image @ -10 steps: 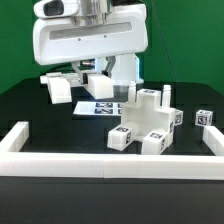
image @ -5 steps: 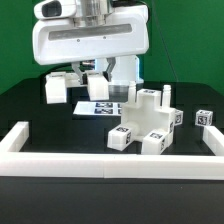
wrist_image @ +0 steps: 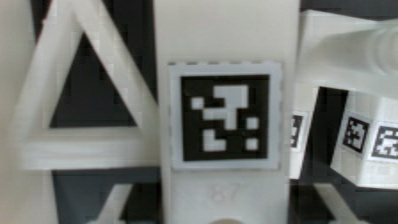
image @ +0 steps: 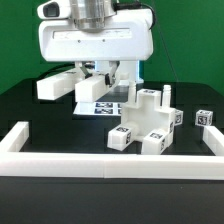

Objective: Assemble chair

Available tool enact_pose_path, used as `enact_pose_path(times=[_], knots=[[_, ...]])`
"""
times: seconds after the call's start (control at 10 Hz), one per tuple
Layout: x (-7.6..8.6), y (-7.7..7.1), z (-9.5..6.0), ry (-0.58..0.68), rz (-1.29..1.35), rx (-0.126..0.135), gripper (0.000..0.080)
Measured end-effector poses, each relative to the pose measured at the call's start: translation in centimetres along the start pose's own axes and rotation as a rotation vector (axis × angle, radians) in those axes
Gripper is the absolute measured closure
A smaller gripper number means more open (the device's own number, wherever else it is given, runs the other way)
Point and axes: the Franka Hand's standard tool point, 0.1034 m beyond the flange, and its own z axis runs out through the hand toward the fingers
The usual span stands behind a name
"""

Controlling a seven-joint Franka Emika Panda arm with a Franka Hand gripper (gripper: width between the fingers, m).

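Chair part (image: 57,85) has turned and shifted; gripper (image: 102,72) holds it clamped.

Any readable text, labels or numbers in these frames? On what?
Just the number 87, embossed on the held part in the wrist view; no words or brands readable in either view.
Otherwise only black-and-white square tags, patterns not text, on the white part, the chair assembly, the small cube and the marker board.

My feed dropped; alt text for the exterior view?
The gripper holds a white chair part over the back of the black table, in front of the marker board. At the exterior view's right stands the partly built chair, a loose tagged block beside it; white border rails run in front.
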Motion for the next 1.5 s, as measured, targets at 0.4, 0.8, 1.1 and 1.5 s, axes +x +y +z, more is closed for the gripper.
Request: enact_pose_path(times=[0.4,0.8,1.1,1.5], knots=[[-0.3,-1.3,-1.7,0.004,0.175,0.018,0.0509],[-1.0,-5.0,-2.5,0.007,0.205,0.024,0.0509],[-1.7,-7.6,-1.8,-0.002,0.225,0.016,0.0509],[-1.8,-7.5,-1.6,-0.005,0.221,0.014,0.0509]])
